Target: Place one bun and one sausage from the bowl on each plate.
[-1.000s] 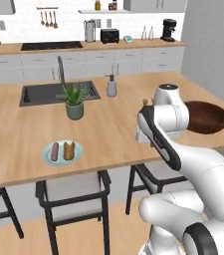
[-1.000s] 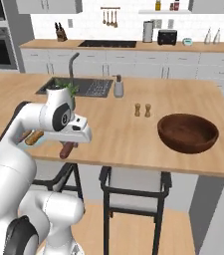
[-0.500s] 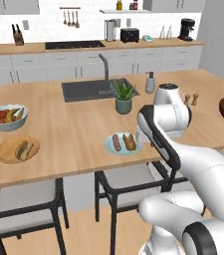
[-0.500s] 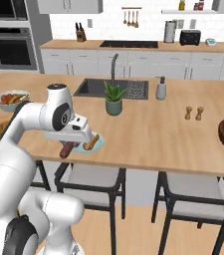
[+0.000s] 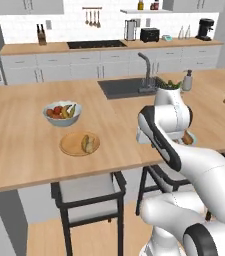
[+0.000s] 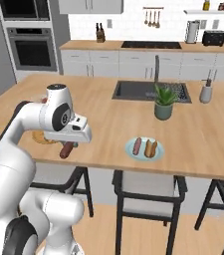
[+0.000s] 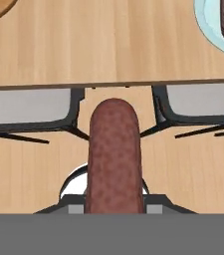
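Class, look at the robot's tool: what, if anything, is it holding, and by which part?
The tool holds a sausage by one end; the other end sticks out free.

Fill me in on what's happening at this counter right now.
The robot's gripper is shut on a sausage, carrying it along the front edge of the wooden counter. The blue-green plate already holds a sausage and a bun. The tan-orange plate has a bun but no sausage yet, so the carried one seems meant for it. A fruit bowl sits behind that plate.
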Available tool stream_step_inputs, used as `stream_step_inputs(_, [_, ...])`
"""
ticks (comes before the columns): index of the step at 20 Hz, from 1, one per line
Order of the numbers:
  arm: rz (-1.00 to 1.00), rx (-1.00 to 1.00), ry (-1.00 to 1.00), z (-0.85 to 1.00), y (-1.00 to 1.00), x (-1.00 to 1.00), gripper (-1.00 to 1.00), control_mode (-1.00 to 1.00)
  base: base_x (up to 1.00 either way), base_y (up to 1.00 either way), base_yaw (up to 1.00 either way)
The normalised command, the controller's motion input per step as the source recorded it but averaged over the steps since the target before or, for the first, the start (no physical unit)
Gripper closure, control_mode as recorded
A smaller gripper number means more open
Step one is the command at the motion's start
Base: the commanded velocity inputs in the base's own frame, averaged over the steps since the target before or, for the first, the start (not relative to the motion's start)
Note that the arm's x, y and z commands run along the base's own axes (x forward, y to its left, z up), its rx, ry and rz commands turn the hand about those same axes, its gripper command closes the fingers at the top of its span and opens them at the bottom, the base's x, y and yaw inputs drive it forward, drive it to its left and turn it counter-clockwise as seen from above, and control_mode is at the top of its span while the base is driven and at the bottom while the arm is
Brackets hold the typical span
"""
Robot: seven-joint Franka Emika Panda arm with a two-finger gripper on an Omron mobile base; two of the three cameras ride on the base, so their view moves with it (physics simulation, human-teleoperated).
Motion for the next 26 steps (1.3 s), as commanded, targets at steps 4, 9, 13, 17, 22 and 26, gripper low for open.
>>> stream_step_inputs(4, [0.0,0.0,0.0,0.0,0.0,0.0,1.0,1.0,0.4,0.9,0.0])
stream_step_inputs(9, [0.0,0.0,0.0,0.0,0.0,0.0,1.0,1.0,0.35,0.73,0.0])
stream_step_inputs(13, [0.0,0.0,0.0,0.0,0.0,0.0,1.0,1.0,0.26,0.52,0.0])
stream_step_inputs(17, [0.0,0.0,0.0,0.0,0.0,0.0,1.0,1.0,0.22,0.32,0.0])
stream_step_inputs(22, [0.0,0.0,0.0,0.0,0.0,0.0,1.0,1.0,0.44,0.09,0.0])
stream_step_inputs(26, [0.0,0.0,0.0,0.0,0.0,0.0,1.0,1.0,0.47,0.0,0.0])
